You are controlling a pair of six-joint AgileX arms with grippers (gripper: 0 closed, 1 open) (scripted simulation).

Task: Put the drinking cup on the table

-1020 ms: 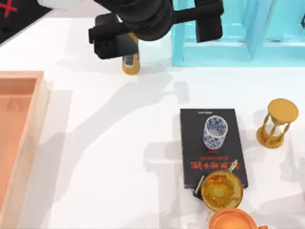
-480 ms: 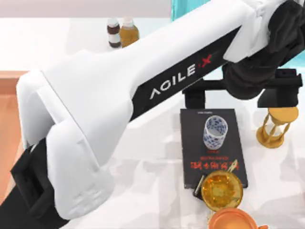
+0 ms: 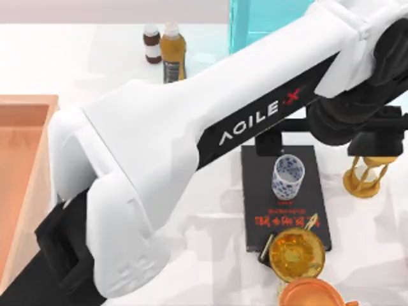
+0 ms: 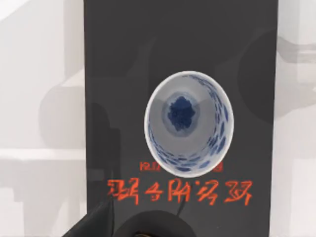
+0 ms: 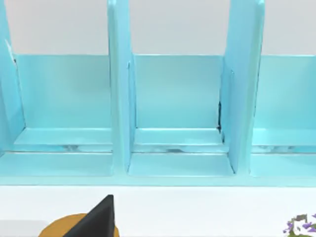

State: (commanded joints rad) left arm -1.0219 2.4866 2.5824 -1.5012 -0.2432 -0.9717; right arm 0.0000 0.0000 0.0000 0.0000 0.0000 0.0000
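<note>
Orange pot (image 3: 315, 294) and amber bowl (image 3: 296, 254) sit nearest, at about five o'clock from the table's (image 3: 159, 191) middle. The bowl overlaps the near edge of a black book (image 3: 255, 191) with red lettering. The drinking cup (image 3: 288, 177) stands upright on that book, at about four o'clock from the table's middle, empty, its mouth facing up.

Just beyond the cup, at its one o'clock, the left gripper (image 3: 317, 143) hangs with its pincer spread wide, holding nothing. In the left wrist view the cup (image 4: 187, 123) lies almost straight below.

The cup looks light, rigid, glazed and breakable, so likely slippery. A judged hold: squeeze gently across the straight wall, below the rim.

Off to the right, the right gripper (image 5: 101, 219) faces a cyan shelf (image 5: 177, 98); whether it is wide or narrow cannot be told.
</note>
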